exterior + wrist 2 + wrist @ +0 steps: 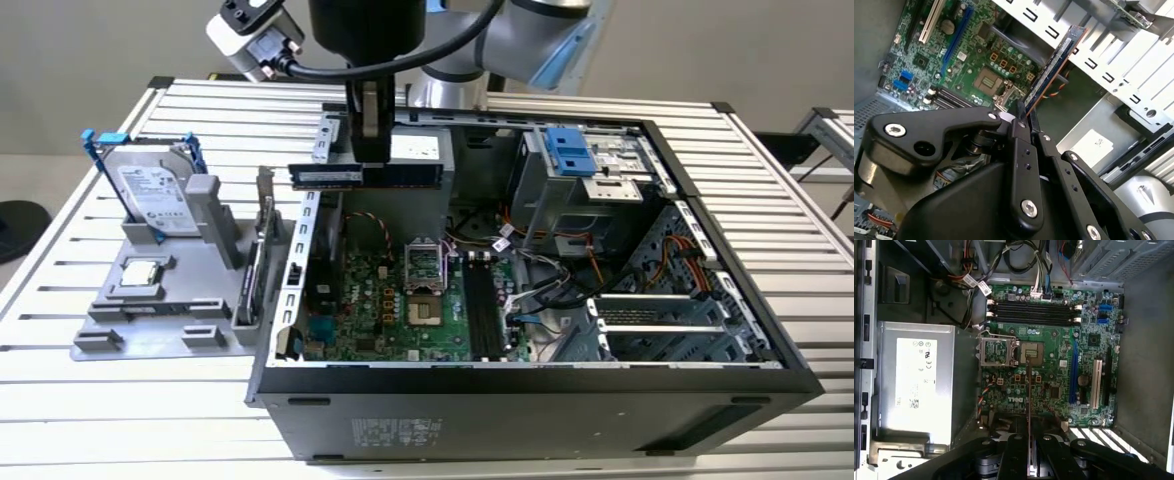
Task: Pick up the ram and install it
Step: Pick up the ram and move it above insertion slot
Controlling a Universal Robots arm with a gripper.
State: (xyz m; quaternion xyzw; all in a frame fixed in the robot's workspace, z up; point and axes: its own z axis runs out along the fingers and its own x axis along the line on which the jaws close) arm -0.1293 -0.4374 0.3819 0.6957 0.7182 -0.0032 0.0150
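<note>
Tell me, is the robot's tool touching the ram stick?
Touching. In the second wrist view the tool is shut on the ram, pinching its flat sides with no gap, and the stick pokes out beyond it.

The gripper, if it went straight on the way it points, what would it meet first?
Likely the motherboard near the CPU socket; the ram in the gripper lines up there in the first wrist view. Depth unclear.
</note>
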